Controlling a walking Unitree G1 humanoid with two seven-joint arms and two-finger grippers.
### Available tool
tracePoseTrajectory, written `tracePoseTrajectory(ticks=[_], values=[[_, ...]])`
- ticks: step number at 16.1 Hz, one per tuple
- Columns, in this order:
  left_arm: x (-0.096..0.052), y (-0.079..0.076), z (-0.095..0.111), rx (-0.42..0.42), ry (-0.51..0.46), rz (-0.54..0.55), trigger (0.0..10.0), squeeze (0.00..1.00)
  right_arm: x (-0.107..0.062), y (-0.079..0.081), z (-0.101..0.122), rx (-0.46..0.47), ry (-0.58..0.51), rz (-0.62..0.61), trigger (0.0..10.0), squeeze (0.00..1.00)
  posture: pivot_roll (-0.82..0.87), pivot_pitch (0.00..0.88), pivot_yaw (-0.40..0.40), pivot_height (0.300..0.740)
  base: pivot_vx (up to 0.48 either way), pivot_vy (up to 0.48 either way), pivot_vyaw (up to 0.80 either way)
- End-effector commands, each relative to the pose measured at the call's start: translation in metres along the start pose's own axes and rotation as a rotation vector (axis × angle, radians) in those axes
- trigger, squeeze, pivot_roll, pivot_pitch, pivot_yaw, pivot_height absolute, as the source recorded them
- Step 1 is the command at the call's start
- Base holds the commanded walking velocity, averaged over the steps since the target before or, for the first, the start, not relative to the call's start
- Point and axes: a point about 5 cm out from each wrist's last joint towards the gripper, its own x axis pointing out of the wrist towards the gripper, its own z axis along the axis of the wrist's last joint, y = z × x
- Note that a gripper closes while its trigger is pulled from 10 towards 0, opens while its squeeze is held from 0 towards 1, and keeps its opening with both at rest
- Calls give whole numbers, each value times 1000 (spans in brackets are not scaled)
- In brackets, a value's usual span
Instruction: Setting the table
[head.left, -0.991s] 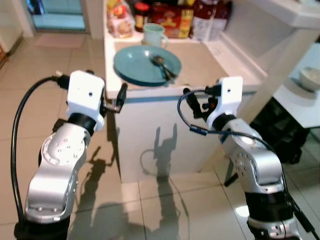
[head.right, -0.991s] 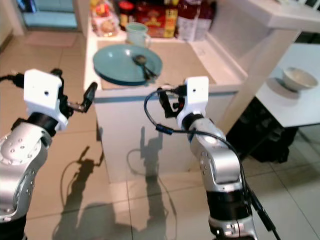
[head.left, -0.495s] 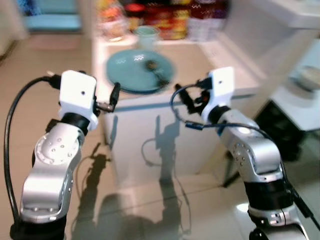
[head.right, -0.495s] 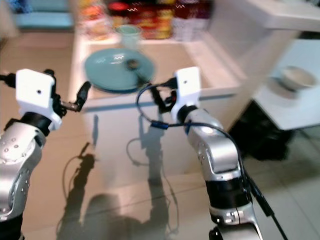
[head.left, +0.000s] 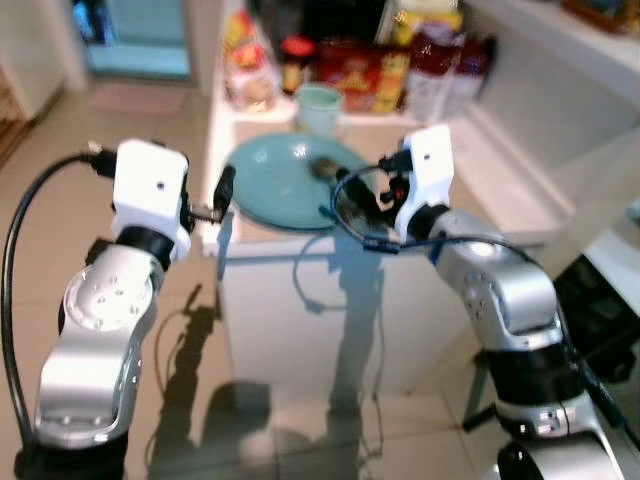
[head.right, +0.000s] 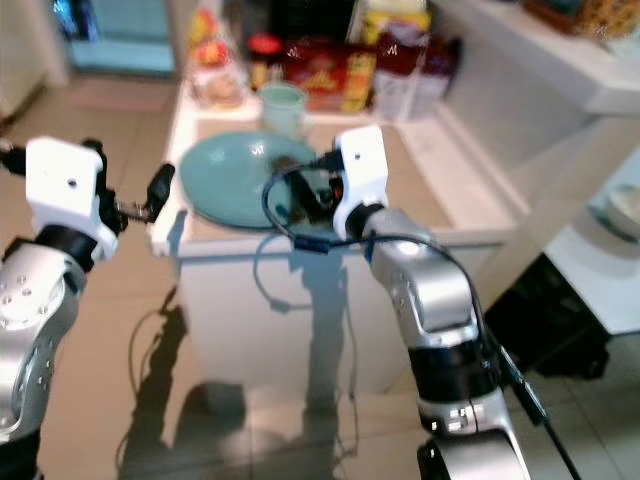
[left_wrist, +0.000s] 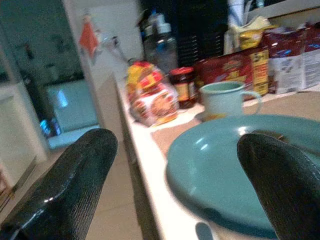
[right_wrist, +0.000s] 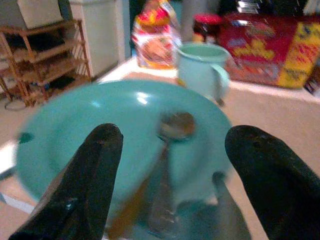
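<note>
Both eye views look down from the head at the plate on the counter. Each wrist view faces that plate from close by, low over the counter.

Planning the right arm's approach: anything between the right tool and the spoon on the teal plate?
Nothing visible. The right tool is open over the near rim of the teal plate, with the spoon straight ahead between its fingers. The mug stands beyond the plate.
</note>
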Motion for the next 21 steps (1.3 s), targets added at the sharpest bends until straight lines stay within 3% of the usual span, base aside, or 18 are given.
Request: tracePoseTrajectory(ticks=[1,3,7,9,10,13,15,16,17,18,19,21], values=[[-1,-8,1,-7,-6,-51,10000,0,0,-7,2,35,35,-6,10000,1000,71,0,-93,740,0,0,0],[-1,-6,2,-32,-11,-44,10000,0,4,-5,3,-5,65,25,10000,1000,71,0,-92,740,0,0,0],[-4,-9,4,-41,-24,-110,10000,0,20,4,12,48,87,103,10000,1000,74,0,-94,740,0,0,0],[-7,-16,5,-27,-27,-221,10000,0,37,4,12,130,164,105,10000,1000,75,0,-93,740,0,0,0],[-8,-13,6,-17,-31,-227,10000,0,52,5,17,142,199,105,10000,1000,78,0,-91,740,0,0,0],[-9,-9,8,-1,-30,-236,10000,0,69,6,25,139,210,99,10000,1000,93,0,-102,740,0,0,0],[-13,-5,7,18,-17,-248,10000,0,81,13,26,70,265,85,10000,1000,103,0,-113,740,0,0,0],[-15,-5,6,23,-7,-265,10000,0,83,16,23,54,321,72,10000,882,107,0,-121,740,0,0,0],[-18,-5,6,26,2,-283,10000,0,85,19,21,71,348,82,10000,380,109,0,-124,740,0,0,0],[-18,-6,5,28,5,-290,10000,0,86,19,21,75,353,84,10000,380,109,0,-124,740,0,0,0],[-20,-6,3,34,18,-305,10000,0,87,20,17,77,374,59,10000,0,108,0,-125,740,0,0,0],[-21,-9,2,30,25,-333,10000,0,89,20,7,78,414,10,10000,0,107,0,-125,740,0,0,0]])
